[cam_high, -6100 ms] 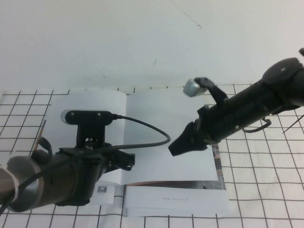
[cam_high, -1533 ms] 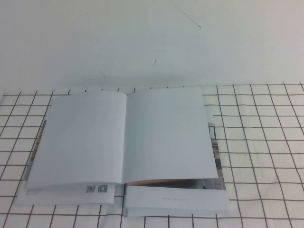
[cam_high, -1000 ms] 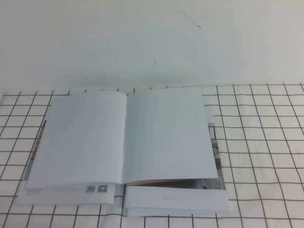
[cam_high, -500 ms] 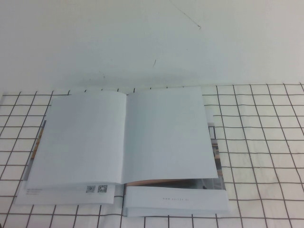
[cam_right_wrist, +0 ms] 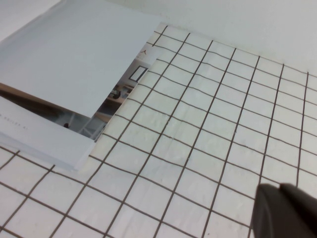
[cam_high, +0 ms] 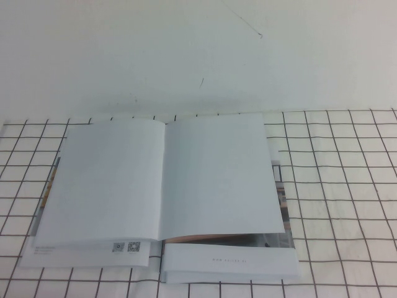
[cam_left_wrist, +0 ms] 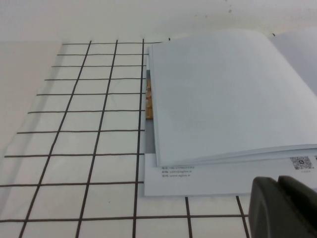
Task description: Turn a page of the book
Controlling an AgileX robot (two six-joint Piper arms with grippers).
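Note:
The book (cam_high: 164, 186) lies open on the gridded cloth, showing two blank white leaves with printed leaves sticking out beneath at the near and right edges. Neither arm shows in the high view. My left gripper (cam_left_wrist: 283, 208) is shut and empty, just off the book's near left corner (cam_left_wrist: 198, 173). My right gripper (cam_right_wrist: 285, 210) is shut and empty over the cloth, well to the right of the book's right edge (cam_right_wrist: 74, 74).
A white cloth with a black grid (cam_high: 335, 205) covers the table. A white wall stands behind the book.
Six seconds ago both arms hung over the book; they have since drawn back out of the high view. Nothing has changed in the last second and a half.

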